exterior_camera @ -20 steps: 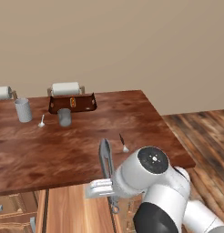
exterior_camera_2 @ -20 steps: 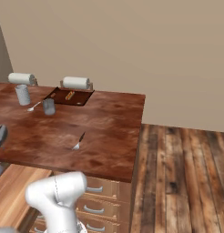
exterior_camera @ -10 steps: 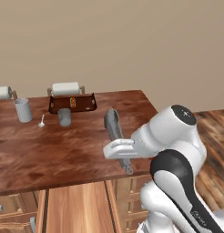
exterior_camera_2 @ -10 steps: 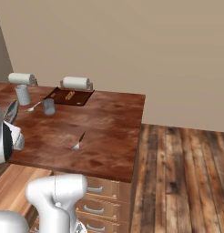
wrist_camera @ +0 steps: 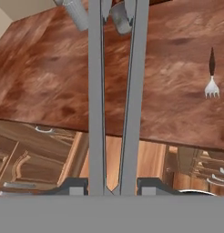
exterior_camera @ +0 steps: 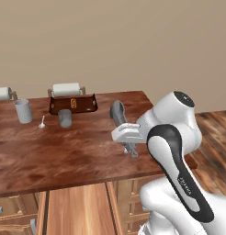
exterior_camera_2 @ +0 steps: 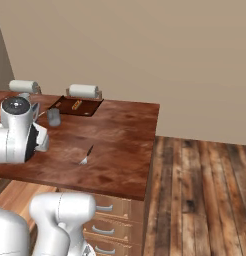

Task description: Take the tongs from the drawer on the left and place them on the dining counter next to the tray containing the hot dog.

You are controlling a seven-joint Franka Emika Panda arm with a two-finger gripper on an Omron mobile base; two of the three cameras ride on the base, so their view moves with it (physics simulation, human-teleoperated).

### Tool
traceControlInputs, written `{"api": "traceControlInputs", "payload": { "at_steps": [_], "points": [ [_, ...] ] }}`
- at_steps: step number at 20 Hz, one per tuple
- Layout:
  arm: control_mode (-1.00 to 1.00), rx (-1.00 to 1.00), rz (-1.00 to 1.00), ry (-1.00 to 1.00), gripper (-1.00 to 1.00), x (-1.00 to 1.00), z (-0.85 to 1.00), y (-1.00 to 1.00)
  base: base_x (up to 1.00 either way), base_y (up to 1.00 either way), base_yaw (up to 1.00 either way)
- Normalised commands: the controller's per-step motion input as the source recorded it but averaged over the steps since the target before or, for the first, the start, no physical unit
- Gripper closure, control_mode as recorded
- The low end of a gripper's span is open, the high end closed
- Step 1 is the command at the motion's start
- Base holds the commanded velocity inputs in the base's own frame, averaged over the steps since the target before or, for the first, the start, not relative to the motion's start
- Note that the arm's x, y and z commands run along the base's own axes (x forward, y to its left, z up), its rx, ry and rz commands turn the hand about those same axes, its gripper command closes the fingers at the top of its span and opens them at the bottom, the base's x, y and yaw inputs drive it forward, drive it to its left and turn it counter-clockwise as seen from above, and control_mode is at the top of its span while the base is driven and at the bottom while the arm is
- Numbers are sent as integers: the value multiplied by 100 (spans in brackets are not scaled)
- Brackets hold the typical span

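Above near edge of dining counter [exterior_camera: 64, 151]: gripper [wrist_camera: 113, 187] clamped on tongs [wrist_camera: 114, 91], carried in air. Steer toward tray [exterior_camera: 72, 104]; lower flat beside it, you clear cup [exterior_camera: 64, 118].

light: even, bright, soft | shadows: faint | glare: mild sheen on dining counter [exterior_camera: 64, 151] | focus: sharp

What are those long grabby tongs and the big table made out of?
The tongs look like metal: flat plain grey, thin straight arms, held in the claw. The dining counter looks like polished wood: reddish-brown swirly grain with a soft shine. It's a rendered scene, so that's going by looks only.
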Motion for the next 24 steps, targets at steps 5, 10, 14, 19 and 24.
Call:
{"api": "traceControlInputs", "payload": {
  "at_steps": [5, 10, 14, 19, 24],
  "points": [
    [-100, -3, 0, 0, 100, 6, 0, -12, 0, 0, 0],
    [-100, -3, 0, 0, 100, 0, 0, -24, 0, 0, 0],
    [-100, -2, -2, 0, 100, 0, 0, -20, 0, 0, 0],
    [-100, 0, -9, 0, 100, 3, 0, 0, 0, 0, 0],
    [-100, 0, -8, 0, 100, 3, 0, -6, 0, 0, 0]
  ]
}}
